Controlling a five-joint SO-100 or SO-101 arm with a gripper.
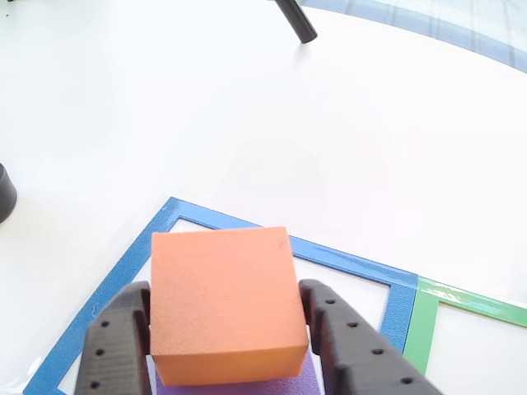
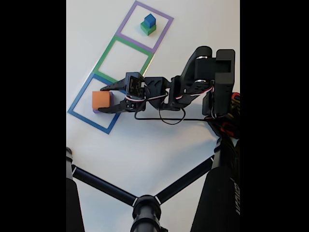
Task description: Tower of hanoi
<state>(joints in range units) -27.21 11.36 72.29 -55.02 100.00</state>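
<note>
On the white worktop (image 2: 145,154), three outlined squares run in a row: blue frame (image 2: 79,99) at 8 o'clock in the fixed view, green frame (image 2: 104,55) in the middle, purple frame (image 2: 166,19) at 1 o'clock. The orange cube (image 1: 224,303) sits inside the blue frame, on a purple block (image 1: 306,380) whose edge peeks out beneath. The jaws (image 1: 226,346) flank the cube at 9 and 3 o'clock in the other view, apparently closed on its sides, though contact is hard to confirm. A blue cube (image 2: 150,20) tops a green cube (image 2: 147,29) in the purple frame. No writing is readable.
</note>
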